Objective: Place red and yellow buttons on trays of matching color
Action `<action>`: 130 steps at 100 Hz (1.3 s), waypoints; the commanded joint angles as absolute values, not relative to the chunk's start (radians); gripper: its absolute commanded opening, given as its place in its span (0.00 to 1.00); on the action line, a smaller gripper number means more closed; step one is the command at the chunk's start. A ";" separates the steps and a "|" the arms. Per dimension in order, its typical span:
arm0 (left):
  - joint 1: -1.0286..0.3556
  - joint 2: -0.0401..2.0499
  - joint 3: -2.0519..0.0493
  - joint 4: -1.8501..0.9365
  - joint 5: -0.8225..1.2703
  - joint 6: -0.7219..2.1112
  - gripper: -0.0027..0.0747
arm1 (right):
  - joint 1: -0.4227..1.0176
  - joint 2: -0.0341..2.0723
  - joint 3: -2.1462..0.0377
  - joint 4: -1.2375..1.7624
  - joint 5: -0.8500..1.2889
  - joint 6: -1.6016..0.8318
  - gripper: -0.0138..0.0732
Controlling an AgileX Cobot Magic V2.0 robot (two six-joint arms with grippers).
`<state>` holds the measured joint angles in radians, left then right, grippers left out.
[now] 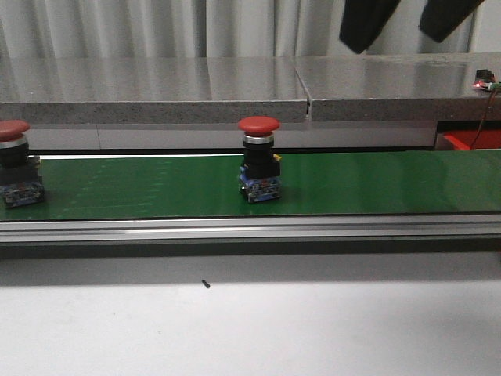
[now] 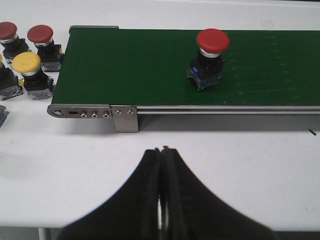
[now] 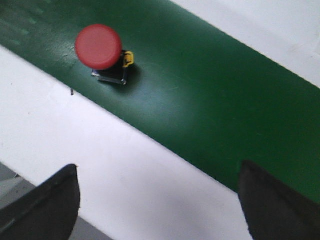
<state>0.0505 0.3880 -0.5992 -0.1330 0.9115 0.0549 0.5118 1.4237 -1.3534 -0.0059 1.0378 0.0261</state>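
Red mushroom-cap push button (image 1: 259, 168) stands upright mid green conveyor belt (image 1: 376, 184). Rigid, top-heavy; grip the black body below the cap. Right gripper (image 3: 159, 205) gapes wide, empty; left gripper (image 2: 161, 200) closed, empty.

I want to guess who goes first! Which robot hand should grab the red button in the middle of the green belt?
Probably the right hand. It is open and looks down over the red button on the green belt. The left hand is shut and sits back over the white table.
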 commanded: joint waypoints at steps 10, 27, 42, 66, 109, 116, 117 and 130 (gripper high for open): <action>0.043 0.394 -0.625 -0.149 0.853 0.054 0.01 | 0.533 1.529 -1.494 0.057 1.102 -0.058 0.89; 0.043 0.394 -0.625 -0.149 0.853 0.054 0.01 | 0.533 1.621 -1.536 0.069 1.097 -0.060 0.89; 0.043 0.394 -0.625 -0.149 0.853 0.054 0.01 | 0.533 1.685 -1.536 0.069 1.037 -0.062 0.89; 0.043 0.394 -0.625 -0.149 0.853 0.054 0.01 | 0.530 1.745 -1.536 0.067 0.907 -0.064 0.88; 0.043 0.394 -0.625 -0.149 0.853 0.054 0.01 | 0.457 1.742 -1.536 0.065 0.922 -0.064 0.36; 0.043 0.394 -0.625 -0.149 0.853 0.054 0.01 | 0.440 1.728 -1.536 0.065 0.924 -0.064 0.36; 0.043 0.394 -0.625 -0.149 0.853 0.054 0.01 | 0.438 1.725 -1.536 0.065 0.924 -0.064 0.36; 0.043 0.394 -0.625 -0.149 0.853 0.054 0.01 | 0.373 1.682 -1.536 0.065 0.913 -0.064 0.36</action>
